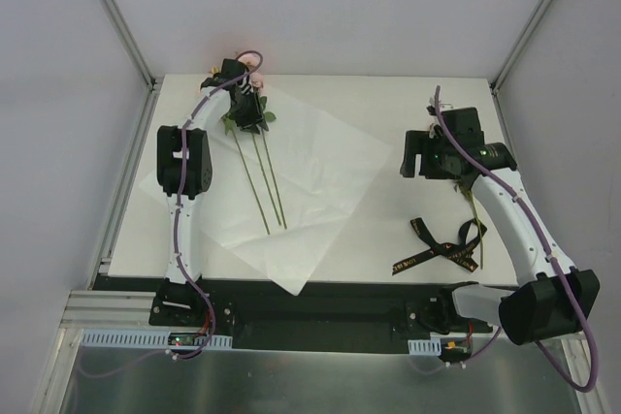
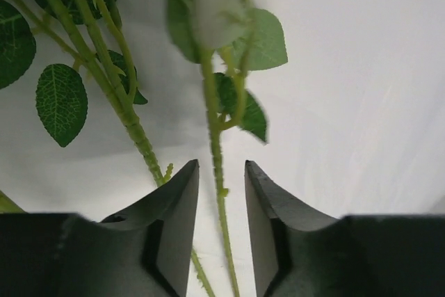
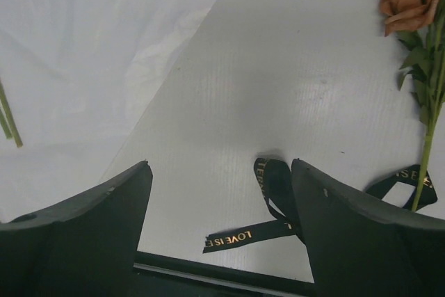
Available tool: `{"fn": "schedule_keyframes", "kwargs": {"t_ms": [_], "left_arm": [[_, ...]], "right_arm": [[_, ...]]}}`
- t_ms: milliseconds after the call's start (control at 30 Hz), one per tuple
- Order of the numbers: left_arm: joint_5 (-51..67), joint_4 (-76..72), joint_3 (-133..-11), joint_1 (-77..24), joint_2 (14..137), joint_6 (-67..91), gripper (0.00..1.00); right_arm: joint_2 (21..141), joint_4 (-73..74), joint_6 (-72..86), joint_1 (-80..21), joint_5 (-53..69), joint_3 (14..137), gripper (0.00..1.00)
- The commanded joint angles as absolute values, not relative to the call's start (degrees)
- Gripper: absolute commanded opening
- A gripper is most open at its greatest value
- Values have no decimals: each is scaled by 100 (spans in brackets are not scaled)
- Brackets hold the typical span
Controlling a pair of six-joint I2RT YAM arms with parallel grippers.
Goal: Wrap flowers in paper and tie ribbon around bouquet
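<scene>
Top view: the flowers [image 1: 254, 70] lie on the far-left corner of the paper [image 1: 320, 172], stems pointing back toward the bases, with the left gripper [image 1: 243, 109] right on top of them. Over on the right, the ribbon [image 1: 437, 244] sits looped on the bare table [image 1: 388, 104].
Left wrist: jaws slightly parted, one thin stem [image 2: 217, 144] running loose through the gap, and no grip on it.
Right wrist: the right gripper [image 3: 221, 172] gapes wide and empty above the ribbon; a rust-brown bloom [image 3: 409, 3] lies beside it, off the paper.

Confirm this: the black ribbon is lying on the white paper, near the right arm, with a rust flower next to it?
No. The ribbon lies on the bare table, off the paper, as the top view shows; it is near the right arm, with a rust flower next to it.
</scene>
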State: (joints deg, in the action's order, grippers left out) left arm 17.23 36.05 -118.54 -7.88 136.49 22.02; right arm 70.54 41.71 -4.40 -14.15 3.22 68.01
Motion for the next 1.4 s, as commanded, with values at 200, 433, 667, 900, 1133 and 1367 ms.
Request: {"fn": "schedule_keyframes", "kwargs": {"t_ms": [200, 433, 667, 900, 1133, 1367], "left_arm": [[1978, 4104, -11278, -896, 11615, 2399, 46], [3189, 3140, -8573, -1712, 9152, 2338, 50], [4595, 2259, -7251, -2619, 8271, 1934, 54], [4771, 2145, -6899, -2909, 8103, 1854, 53], [4913, 2136, -6908, -2944, 8165, 1863, 52], [4475, 2101, -6812, -2936, 8341, 1688, 51]], "right_arm": [[8699, 4279, -835, -18, -96, 7513, 86], [9957, 4570, -1590, 887, -448, 8297, 82], [10327, 4220, -2425, 1458, -53, 7885, 72], [10784, 4122, -2882, 1450, 369, 7796, 55], [11180, 3999, -3129, 1152, -1087, 7928, 20], [10443, 2973, -3454, 538, -2460, 7998, 1]]}}
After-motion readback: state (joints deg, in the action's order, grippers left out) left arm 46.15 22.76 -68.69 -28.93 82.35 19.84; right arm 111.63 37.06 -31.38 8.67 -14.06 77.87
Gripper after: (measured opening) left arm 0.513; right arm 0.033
